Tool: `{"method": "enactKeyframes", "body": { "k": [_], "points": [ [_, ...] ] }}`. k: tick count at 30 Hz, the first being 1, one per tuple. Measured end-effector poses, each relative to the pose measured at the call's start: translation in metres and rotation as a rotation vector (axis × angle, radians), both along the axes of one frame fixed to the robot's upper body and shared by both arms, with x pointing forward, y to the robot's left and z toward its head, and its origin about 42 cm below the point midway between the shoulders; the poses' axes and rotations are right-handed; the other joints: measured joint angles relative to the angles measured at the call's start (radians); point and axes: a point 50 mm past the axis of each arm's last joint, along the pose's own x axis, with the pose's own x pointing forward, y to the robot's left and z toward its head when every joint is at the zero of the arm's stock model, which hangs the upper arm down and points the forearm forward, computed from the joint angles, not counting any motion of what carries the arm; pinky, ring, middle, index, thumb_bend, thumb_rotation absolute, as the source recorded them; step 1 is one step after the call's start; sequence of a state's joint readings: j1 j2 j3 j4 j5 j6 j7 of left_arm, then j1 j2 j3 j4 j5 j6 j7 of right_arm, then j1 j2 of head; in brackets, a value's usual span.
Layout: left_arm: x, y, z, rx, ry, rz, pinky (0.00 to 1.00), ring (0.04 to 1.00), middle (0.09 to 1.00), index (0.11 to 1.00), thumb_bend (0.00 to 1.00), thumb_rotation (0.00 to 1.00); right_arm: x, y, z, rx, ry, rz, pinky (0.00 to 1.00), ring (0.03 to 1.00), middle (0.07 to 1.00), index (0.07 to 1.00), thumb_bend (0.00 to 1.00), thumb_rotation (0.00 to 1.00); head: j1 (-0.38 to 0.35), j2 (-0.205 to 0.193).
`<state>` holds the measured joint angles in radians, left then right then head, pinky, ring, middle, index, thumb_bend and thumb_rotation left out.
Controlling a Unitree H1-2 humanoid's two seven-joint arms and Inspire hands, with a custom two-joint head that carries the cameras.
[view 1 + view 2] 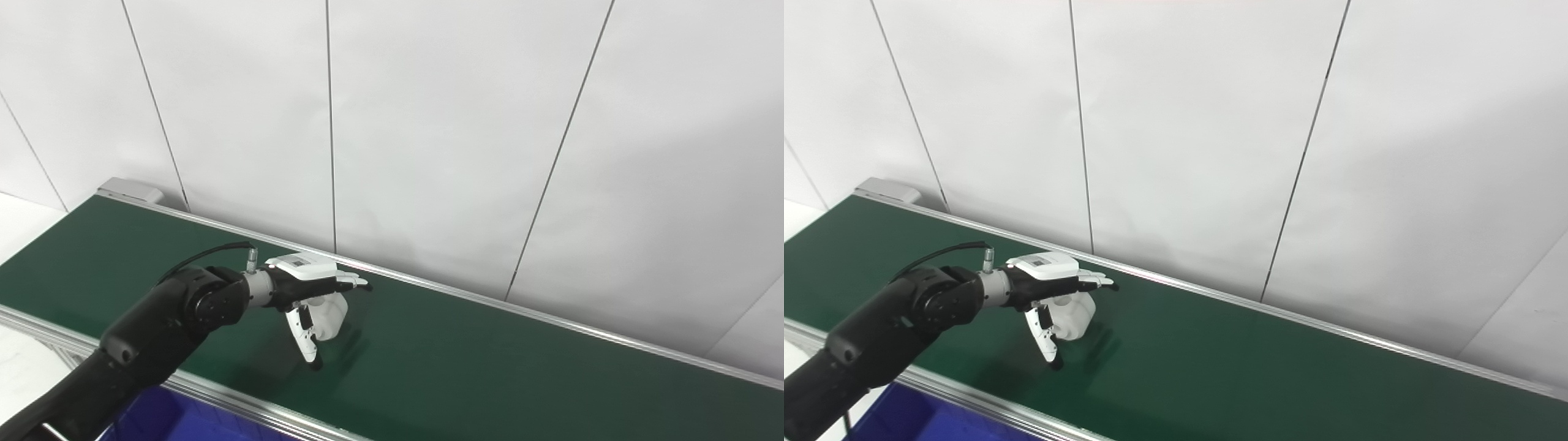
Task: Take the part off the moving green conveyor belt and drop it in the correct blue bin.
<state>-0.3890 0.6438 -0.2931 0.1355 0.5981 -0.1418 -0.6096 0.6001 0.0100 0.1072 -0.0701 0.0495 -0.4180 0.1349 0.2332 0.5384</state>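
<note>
Near left, a corner of the blue bin (184, 419) shows below the belt's near rail; the left hand (306, 288) reaches over the green conveyor belt (490, 355), fingers (352, 282) stretched above the white part (327, 315) and thumb down at its near side, cupping it, though whether the grasp has closed I cannot tell. Grasp step in hand, by my reading; next calls for closing firmly, lifting clear, then carrying back near-left over the bin. Right hand not in view.
</note>
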Motion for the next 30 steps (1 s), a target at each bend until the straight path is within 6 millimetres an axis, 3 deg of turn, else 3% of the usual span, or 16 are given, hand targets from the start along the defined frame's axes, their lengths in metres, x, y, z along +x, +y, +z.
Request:
{"method": "enactKeyframes", "body": {
  "k": [4,11,14,19,20,22,30],
  "points": [
    [0.005,0.001,-0.008,0.054,-0.023,0.014,0.86,0.917,0.942,0.931,1.0,0.27,-0.001,0.001,0.0,-0.001,0.003,0.0,1.0,1.0,1.0,1.0,0.94,0.98,-0.003,0.0],
    [0.012,-0.008,-0.025,0.14,-0.164,0.016,0.8,0.846,0.886,0.863,0.93,0.1,-0.002,0.002,0.0,0.002,0.004,-0.001,1.0,1.0,1.0,1.0,0.94,0.98,-0.008,0.0],
    [0.013,-0.012,-0.036,0.144,-0.257,0.013,0.74,0.775,0.801,0.759,0.89,0.01,-0.002,0.002,0.001,0.003,0.003,0.0,1.0,1.0,1.0,1.0,0.95,0.98,-0.014,-0.002],
    [0.012,-0.017,-0.061,0.11,-0.418,0.011,0.62,0.62,0.658,0.64,0.79,0.0,-0.002,0.002,0.0,0.003,0.004,0.001,1.0,1.0,1.0,1.0,0.94,0.98,-0.018,0.0],
    [0.012,-0.018,-0.064,0.096,-0.453,0.008,0.53,0.511,0.569,0.6,0.65,0.0,-0.002,0.002,0.0,0.004,0.004,0.002,1.0,1.0,1.0,1.0,0.93,0.98,-0.02,0.002],
    [0.011,-0.02,-0.068,0.055,-0.514,-0.003,0.44,0.409,0.491,0.562,0.52,0.0,-0.002,0.003,0.001,0.009,0.003,0.005,1.0,1.0,1.0,1.0,0.92,0.98,-0.02,0.002],
    [0.014,-0.03,-0.068,-0.028,-0.495,-0.008,0.29,0.362,0.453,0.545,0.5,0.0,-0.005,0.005,0.001,0.011,0.007,0.011,1.0,1.0,1.0,1.0,0.94,0.99,-0.028,0.008]
  ]
}}
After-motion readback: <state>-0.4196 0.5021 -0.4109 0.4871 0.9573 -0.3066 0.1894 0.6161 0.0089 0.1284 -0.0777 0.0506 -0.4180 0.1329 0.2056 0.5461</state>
